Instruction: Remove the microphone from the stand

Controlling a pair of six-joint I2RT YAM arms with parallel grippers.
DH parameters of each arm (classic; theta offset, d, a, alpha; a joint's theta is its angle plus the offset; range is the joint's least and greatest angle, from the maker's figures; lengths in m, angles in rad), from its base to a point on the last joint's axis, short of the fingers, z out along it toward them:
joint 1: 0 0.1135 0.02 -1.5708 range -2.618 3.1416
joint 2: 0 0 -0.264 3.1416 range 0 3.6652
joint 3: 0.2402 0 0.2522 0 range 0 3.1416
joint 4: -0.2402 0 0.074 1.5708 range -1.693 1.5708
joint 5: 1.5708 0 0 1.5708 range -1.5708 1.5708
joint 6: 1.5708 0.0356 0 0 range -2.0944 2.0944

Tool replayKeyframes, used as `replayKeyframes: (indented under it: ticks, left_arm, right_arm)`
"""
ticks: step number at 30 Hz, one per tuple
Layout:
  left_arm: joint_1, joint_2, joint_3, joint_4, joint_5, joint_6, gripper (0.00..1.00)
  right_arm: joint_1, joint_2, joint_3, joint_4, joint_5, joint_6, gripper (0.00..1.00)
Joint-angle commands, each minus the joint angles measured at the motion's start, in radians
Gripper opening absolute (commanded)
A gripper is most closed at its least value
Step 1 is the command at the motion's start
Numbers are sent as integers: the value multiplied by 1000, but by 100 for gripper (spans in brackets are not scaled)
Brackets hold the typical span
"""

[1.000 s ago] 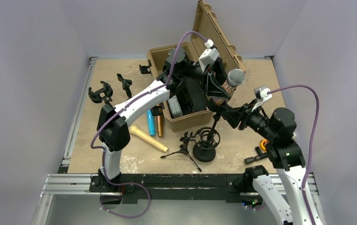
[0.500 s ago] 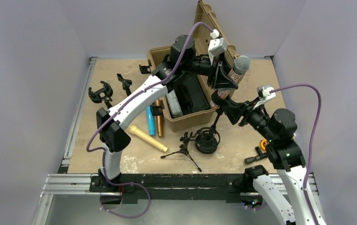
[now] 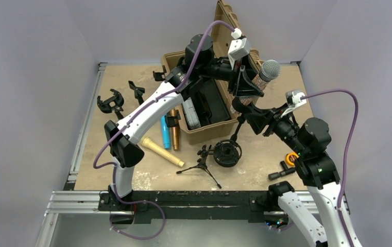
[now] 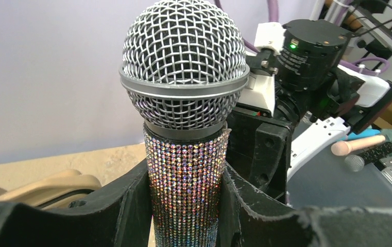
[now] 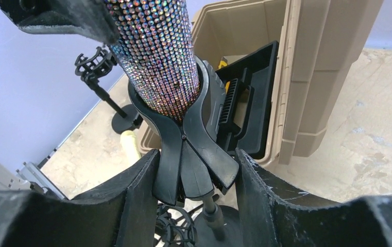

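Observation:
The microphone (image 3: 266,73) has a silver mesh head (image 4: 183,67) and a rhinestone body (image 4: 186,180). My left gripper (image 3: 246,85) is shut on the body just below the head, as the left wrist view (image 4: 186,190) shows. The microphone's lower end (image 5: 157,56) still sits in the stand's black clip (image 5: 183,149). My right gripper (image 3: 248,112) is shut on that clip, its fingers at either side in the right wrist view (image 5: 196,175). The stand's rod slants down to its round base (image 3: 227,153), which looks tilted off the table.
An open tan case (image 3: 204,128) with a black tray stands behind the stand. Blue and copper microphones (image 3: 166,133) and a cream one (image 3: 163,152) lie to its left. A small tripod (image 3: 201,162), a shock mount (image 3: 110,101), loose clips (image 3: 137,90) and an orange item (image 3: 290,158) lie about.
Both grippers have moved up and toward the back right, with the microphone and clip in them. The stand's base has shifted away from the near edge.

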Motion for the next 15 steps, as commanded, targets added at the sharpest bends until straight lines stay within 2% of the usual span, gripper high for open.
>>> replayKeyframes:
  ticks: [1, 4, 5, 10, 11, 13, 15]
  left_arm:
    - [-39, -21, 30, 200, 226, -120, 0]
    - [-38, -17, -31, 484, 339, -323, 0]
    - [-39, -11, -30, 523, 351, -364, 0]
    - [-42, -22, -75, 514, 320, -332, 0]
    - [-41, -29, -92, 496, 315, -307, 0]
    - [-41, -41, -126, 452, 307, -253, 0]
    - [-39, -42, -141, 393, 296, -196, 0]
  right_arm:
    - [2, 40, 32, -13, 65, -4, 0]
    - [15, 46, 29, -13, 82, 3, 0]
    - [21, 47, 29, -15, 92, 6, 0]
    - [38, 45, 43, -16, 128, 25, 0]
    - [37, 41, 42, -13, 128, 29, 5]
    - [37, 38, 38, -23, 137, 37, 28]
    - [38, 34, 32, -26, 124, 44, 44]
